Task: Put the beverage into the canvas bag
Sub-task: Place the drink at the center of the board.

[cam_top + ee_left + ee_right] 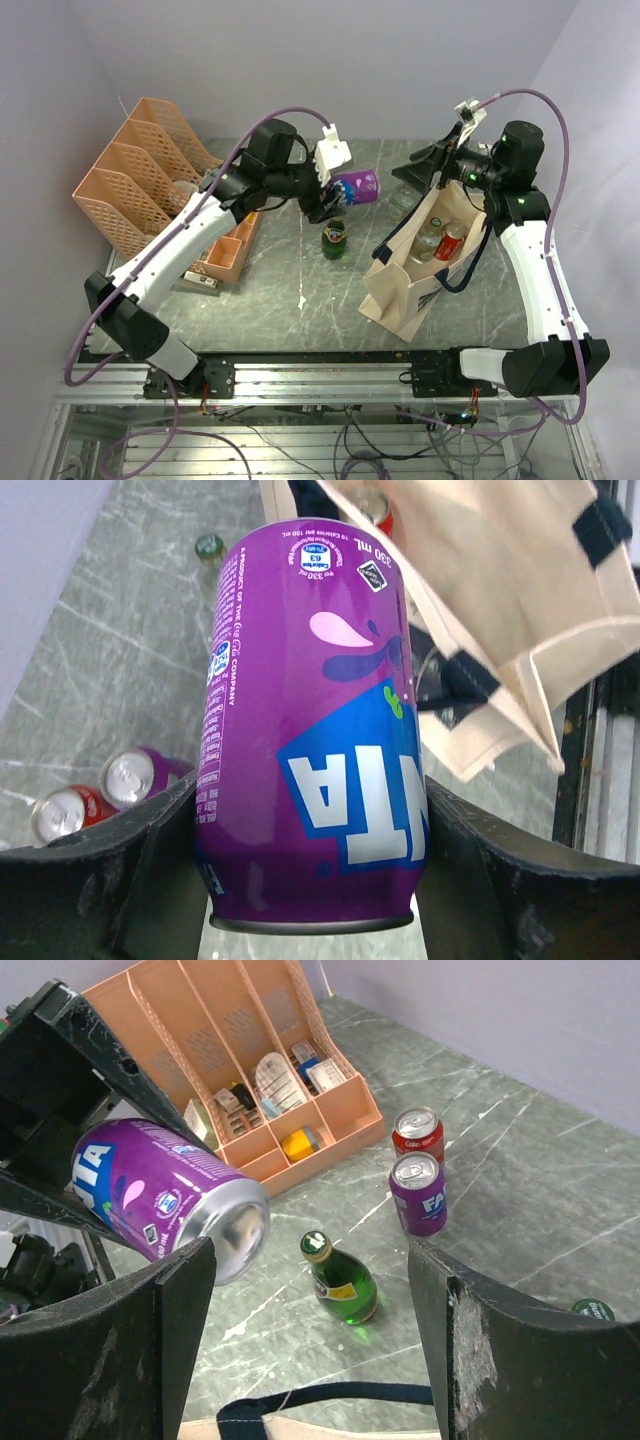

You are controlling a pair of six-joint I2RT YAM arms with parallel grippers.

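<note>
My left gripper (pixel 340 195) is shut on the beverage, a purple Fanta can (pixel 357 187), and holds it tilted in the air left of the canvas bag (pixel 420 270). In the left wrist view the can (pixel 310 730) fills the space between both fingers (pixel 110 880), with the bag (pixel 500 600) beyond it. The cream bag stands open on the table, a red can (pixel 450 241) and a clear bottle (pixel 428 238) inside. My right gripper (pixel 440 165) hovers open above the bag's far edge. Its view shows empty jaws (pixel 310 1330), the bag's navy strap (pixel 330 1400) below and the held can (pixel 170 1200) at left.
A green glass bottle (pixel 334 238) stands on the table below the held can. Behind it, seen from the right wrist, stand a red can (pixel 417 1135) and a second purple can (pixel 418 1193). Orange file trays (pixel 150 180) fill the back left.
</note>
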